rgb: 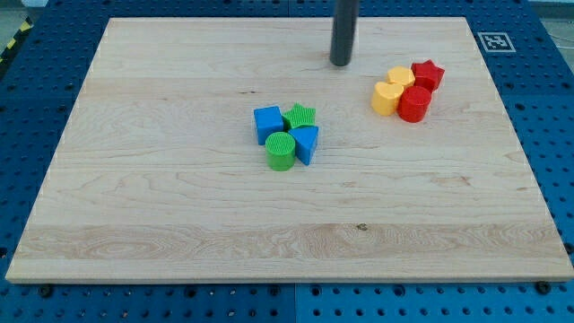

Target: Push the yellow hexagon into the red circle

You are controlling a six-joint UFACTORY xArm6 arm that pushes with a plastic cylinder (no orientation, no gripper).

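Hovering near the board's top edge, my tip (341, 63) is touching nothing and pushing nothing; being a bare rod, it has no opening to speak of. To the tip's right and a little toward the view's bottom, a cluster of four warm-coloured blocks is sitting together: the yellow hexagon (401, 77), another yellow block (387, 99) whose shape I cannot make out for sure, the red circle (414, 104) and a red star (428, 74).

Judging from how they are lying, the yellow hexagon is already resting against or just beside the red circle, so the task is looking done or all but done; at most a small closing nudge seems left.

Well below the tip and to its left, a blue cube (267, 123), green star (300, 116), green cylinder (281, 151) and blue triangle (306, 142) are huddling mid-board, clear of the work. Bare wooden board (161, 206) is lying open on every side of the tip except upward, where the edge is close.
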